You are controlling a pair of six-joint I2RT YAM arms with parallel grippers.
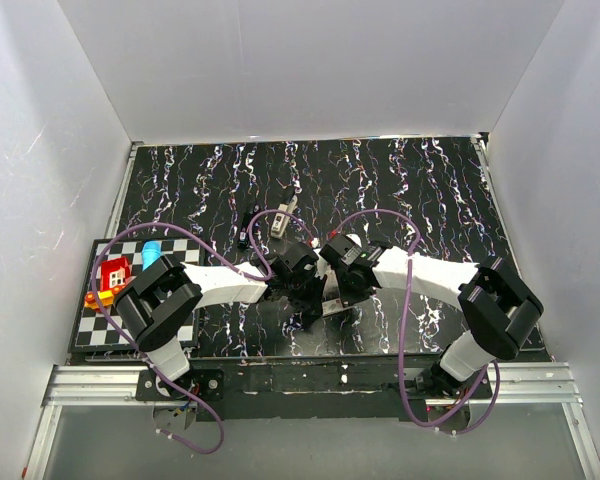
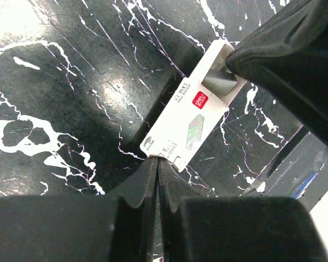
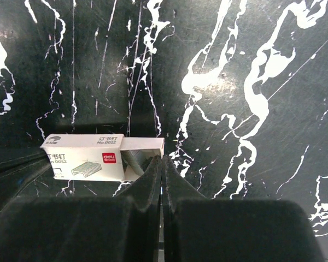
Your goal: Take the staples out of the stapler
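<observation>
The left tool (image 2: 157, 159) has its two fingers pressed flat together, the tips meeting one short end of a white staple box (image 2: 186, 123) that lies on the black, white-veined table (image 1: 400, 190). Whether a sliver of cardboard is caught between them cannot be told. The right tool (image 3: 163, 158) is likewise drawn narrow, finger against finger, its tips at the opposite end of the box, where the inner tray stands pulled partly out and a grey strip of staples (image 2: 218, 82) shows. The box carries a red label and a printed drawing of staples on its upper face. From above, both arms reach in toward the middle of the table near its near edge, and the tools meet there over the box. The stapler (image 1: 280, 222) lies farther off, beyond the tools and a little to the left, well apart from both. At the near left sits a checkered mat (image 1: 92, 330) bearing a red toy (image 1: 113, 270) and a blue cylinder (image 1: 152, 250).
</observation>
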